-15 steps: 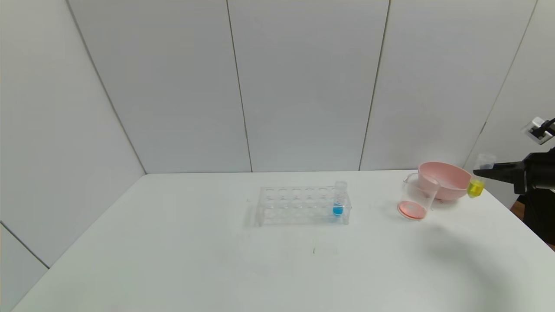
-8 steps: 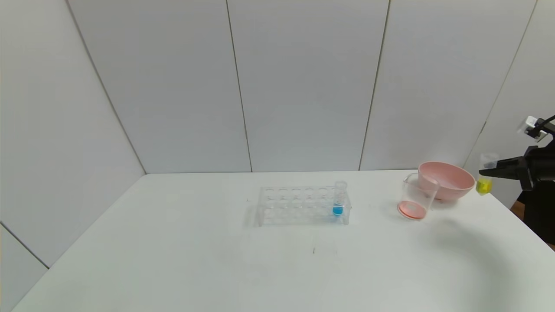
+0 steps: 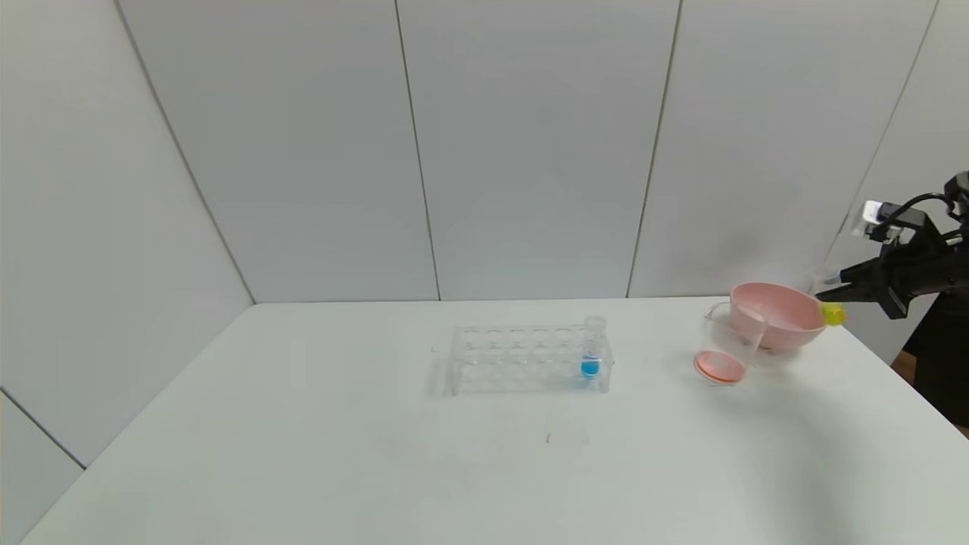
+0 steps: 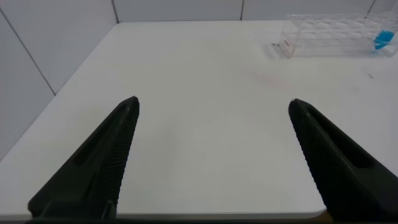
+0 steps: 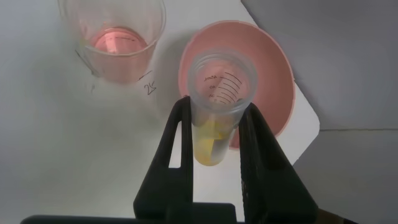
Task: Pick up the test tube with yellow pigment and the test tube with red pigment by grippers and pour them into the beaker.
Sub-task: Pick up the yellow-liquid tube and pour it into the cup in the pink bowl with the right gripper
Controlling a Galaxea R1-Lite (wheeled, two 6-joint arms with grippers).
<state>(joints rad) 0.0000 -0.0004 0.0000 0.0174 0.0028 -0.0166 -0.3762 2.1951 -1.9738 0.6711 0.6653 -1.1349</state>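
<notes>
My right gripper (image 3: 824, 291) hangs at the table's far right, just right of the pink bowl, shut on the test tube with yellow pigment (image 3: 833, 314). The tube leans, its yellow tip by the bowl's right rim. In the right wrist view the fingers (image 5: 180, 143) clamp the tube (image 5: 221, 81) on both sides, with its open mouth over the bowl. The beaker (image 3: 727, 344) stands left of the bowl with a red layer at its bottom (image 5: 115, 43). The test tube with red pigment is out of view. My left gripper (image 4: 214, 109) is open over the table's near left corner.
A pink bowl (image 3: 780, 312) sits at the back right, close to the beaker. A clear tube rack (image 3: 530, 359) stands mid-table with one blue-tipped tube (image 3: 591, 354) at its right end; the left wrist view shows it too (image 4: 336, 34). The table's right edge is close under the right gripper.
The right gripper swung slightly right, then back left towards the bowl, its wrist rising. The yellow tube went from nearly upright to leaning. Nothing else moved.
</notes>
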